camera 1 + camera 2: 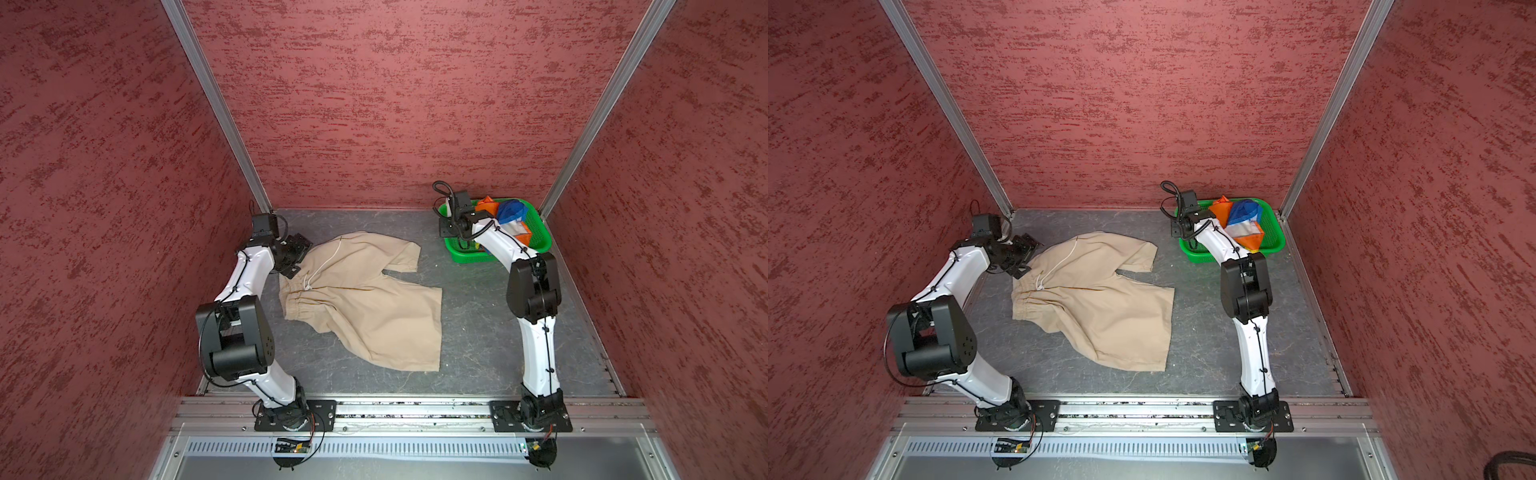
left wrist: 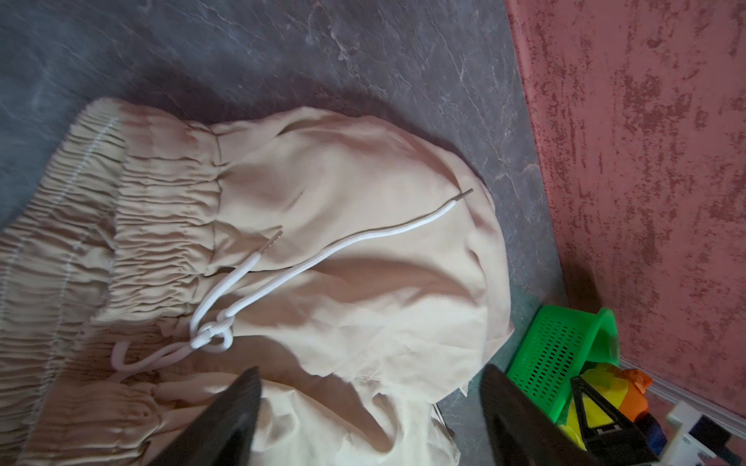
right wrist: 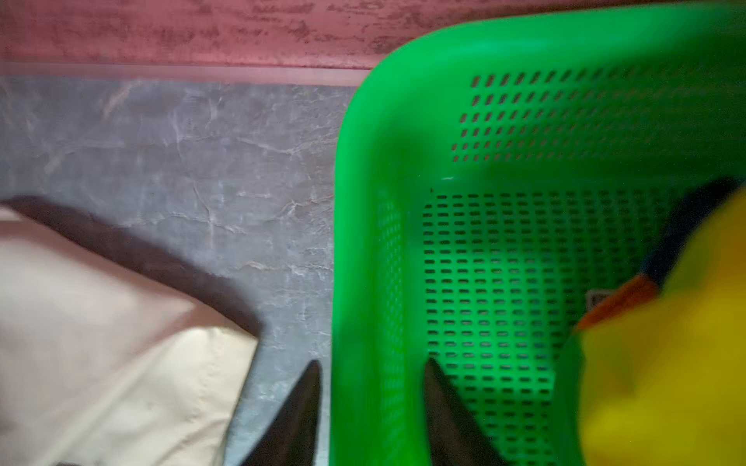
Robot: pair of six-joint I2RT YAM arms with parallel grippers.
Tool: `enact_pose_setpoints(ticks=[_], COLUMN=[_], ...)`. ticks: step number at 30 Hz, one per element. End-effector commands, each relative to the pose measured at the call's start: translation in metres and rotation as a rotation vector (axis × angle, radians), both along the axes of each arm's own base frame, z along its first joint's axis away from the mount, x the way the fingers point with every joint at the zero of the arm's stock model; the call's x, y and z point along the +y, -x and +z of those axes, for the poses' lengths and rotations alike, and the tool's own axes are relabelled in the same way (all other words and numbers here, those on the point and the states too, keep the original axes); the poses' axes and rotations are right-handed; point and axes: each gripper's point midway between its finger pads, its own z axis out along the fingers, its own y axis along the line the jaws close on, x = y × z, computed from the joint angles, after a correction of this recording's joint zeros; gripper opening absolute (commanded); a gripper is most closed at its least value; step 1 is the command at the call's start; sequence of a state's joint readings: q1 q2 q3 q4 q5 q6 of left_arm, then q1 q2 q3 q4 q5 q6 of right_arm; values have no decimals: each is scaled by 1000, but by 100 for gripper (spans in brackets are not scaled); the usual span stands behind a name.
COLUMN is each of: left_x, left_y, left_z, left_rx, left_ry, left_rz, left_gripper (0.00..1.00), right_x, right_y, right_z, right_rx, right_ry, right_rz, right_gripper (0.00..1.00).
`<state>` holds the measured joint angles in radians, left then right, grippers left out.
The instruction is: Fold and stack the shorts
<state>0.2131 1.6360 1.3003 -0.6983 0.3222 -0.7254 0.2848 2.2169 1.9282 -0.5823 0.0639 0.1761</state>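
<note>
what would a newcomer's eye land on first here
The beige shorts, spread unfolded across the middle of the grey table with their white drawstring trailing, draw the eye first. Next comes the bright green basket in the far right corner, the rainbow-striped shorts bunched inside it. The open left gripper is at the beige waistband, and the right gripper has its jaws either side of the basket's rim.
</note>
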Motion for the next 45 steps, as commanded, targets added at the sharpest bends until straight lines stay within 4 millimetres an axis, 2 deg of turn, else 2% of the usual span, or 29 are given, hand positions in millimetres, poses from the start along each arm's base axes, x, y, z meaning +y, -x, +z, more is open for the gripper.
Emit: enact_pose_setpoints(ticks=[1,5,8,10,13,16,17,20,21,22,23,25,28,31,33,38,40,42,45], left_x=[19,25,30,35,43,48,47,52,57,63,67,74,81,87,90,95,100,105,109], left_y=[5,8,15,23,35,42,42,48,51,55,57,57,57,54,51,37,31,27,20], left_z=[-1,-8,-10,-10,-8,-5,-3,6,7,7,6,0,-11,-21,-26,-41,-41,-40,-45], left_rx=[53,72,74,83,86,68,59,54,65,75,80,84,105,120,126,122,95,76,73], left_ry=[-108,-114,-111,-123,-160,-135,-126,-148,-165,-175,-170,-129,-88,-74,-66,-63,-80,-93,-94], left_rz=[41,51,66,84,118,146,147,160,179,204,222,250,267,273,278,272,269,283,286], left_gripper=[100,100,100,100,100,98,92,65,60,58,58,67,81,89,92,90,86,83,83], right_x=[12,27,54,77,123,173,190,239,257,276,292,326,361,375,376,358,345,333,318], right_y=[16,49,79,98,122,146,155,188,200,214,226,253,274,283,295,323,333,342,352], right_z=[35,75,98,104,97,76,71,56,52,50,48,45,31,3,-8,-30,-40,-51,-64], right_rx=[-52,-156,-220,-247,-236,-185,-177,-150,-140,-138,-140,-153,-152,-57,-16,80,108,135,171], right_ry=[-79,-77,-30,-8,-53,-119,-129,-123,-134,-151,-173,-220,-257,-250,-281,-294,-283,-277,-268], right_rz=[4,5,54,102,205,317,355,476,532,595,653,779,890,933,966,1022,1033,1029,1022], right_gripper=[68,83,87,89,89,89,87,81,80,80,81,84,91,90,86,73,55,31,18])
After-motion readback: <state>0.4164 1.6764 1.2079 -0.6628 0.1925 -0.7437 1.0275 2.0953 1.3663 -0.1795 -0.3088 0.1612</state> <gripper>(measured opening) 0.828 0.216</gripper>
